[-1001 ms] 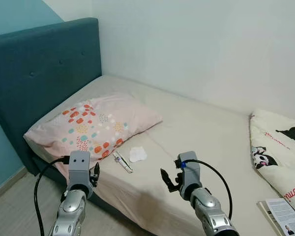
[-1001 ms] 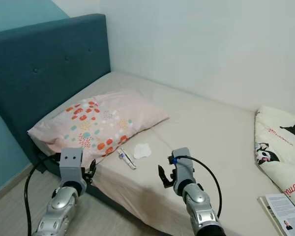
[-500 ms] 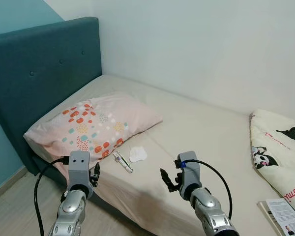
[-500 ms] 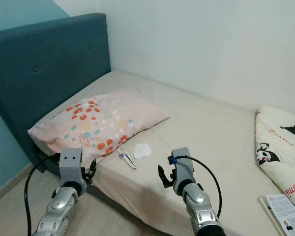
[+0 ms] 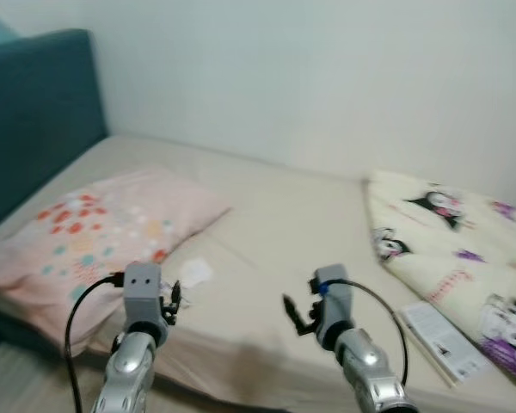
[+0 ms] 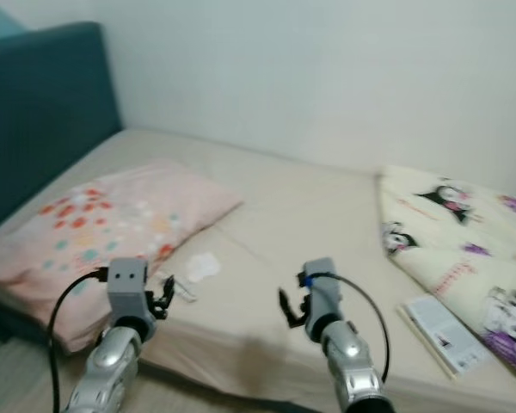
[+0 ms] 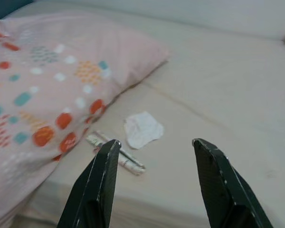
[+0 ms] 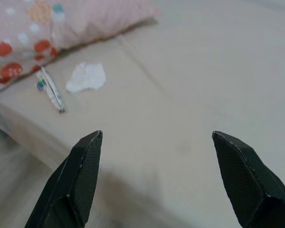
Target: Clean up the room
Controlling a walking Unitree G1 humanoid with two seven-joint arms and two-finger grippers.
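Beige-sheeted bed [image 5: 292, 215] with a dark teal upholstered headboard [image 5: 34, 112] at the robot's left, filling most of the scene; head views blurred. Cream cartoon-print quilt [image 5: 447, 249] heaped on the bed's right side. Pale pink pillow with orange and teal dots [image 5: 95, 224] at the headboard end. Thin printed booklet [image 5: 434, 331] flat on the sheet near the front edge, just beside the quilt. Left pincer [image 7: 154, 145]: black fingers apart, holding nothing, raised over the front edge of the bed. Right pincer [image 8: 156, 137]: fingers wide apart, empty, above bare sheet. Crumpled white tissue [image 7: 142, 129] on the sheet just beside the pillow's corner, near the left pincer. Small narrow printed wrapper or tube [image 7: 116, 153] just beside the tissue, close to the mattress edge. Risks, as judged: the light tissue may slide or be pressed into the soft sheet if approached flat; the wrapper could be nudged off the edge; a low reach may snag the pillow.
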